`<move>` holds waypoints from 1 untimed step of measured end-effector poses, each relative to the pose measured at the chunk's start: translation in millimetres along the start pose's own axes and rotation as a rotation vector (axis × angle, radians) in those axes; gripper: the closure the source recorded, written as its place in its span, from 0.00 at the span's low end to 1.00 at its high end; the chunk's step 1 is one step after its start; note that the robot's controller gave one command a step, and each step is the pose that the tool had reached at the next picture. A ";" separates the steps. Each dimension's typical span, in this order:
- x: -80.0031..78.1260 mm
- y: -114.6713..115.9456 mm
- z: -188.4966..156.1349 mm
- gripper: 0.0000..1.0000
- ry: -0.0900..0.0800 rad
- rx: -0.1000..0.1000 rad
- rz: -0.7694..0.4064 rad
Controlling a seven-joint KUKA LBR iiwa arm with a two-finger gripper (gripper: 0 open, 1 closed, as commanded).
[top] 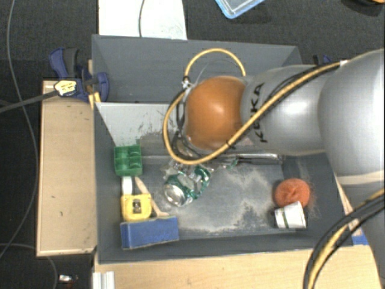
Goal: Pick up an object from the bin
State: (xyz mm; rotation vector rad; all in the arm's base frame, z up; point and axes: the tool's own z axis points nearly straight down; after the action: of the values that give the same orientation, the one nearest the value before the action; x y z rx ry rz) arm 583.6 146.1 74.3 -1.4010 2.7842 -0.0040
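Observation:
A crumpled shiny can or bottle with green print (183, 185) lies in the middle of the bin floor. Just above it a dark bit of my gripper's body (178, 139) peeks out from under the arm's orange cover. A slim metal piece (257, 157) lies to the right of that spot, at the arm's lower edge. A green block (127, 159) sits to the left of the crumpled can.
At the front left lie a yellow tape measure (136, 206) and a blue block (149, 231). An orange scrubber ball (292, 192) and a small white cup (290, 216) sit at the front right. The arm covers the bin's back right.

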 end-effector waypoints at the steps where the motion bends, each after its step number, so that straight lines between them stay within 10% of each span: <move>1: -0.7 -0.3 -2.6 1.00 -0.003 0.001 0.002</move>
State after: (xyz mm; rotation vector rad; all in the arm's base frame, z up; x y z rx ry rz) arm 584.2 146.5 77.0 -1.3964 2.7832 -0.0033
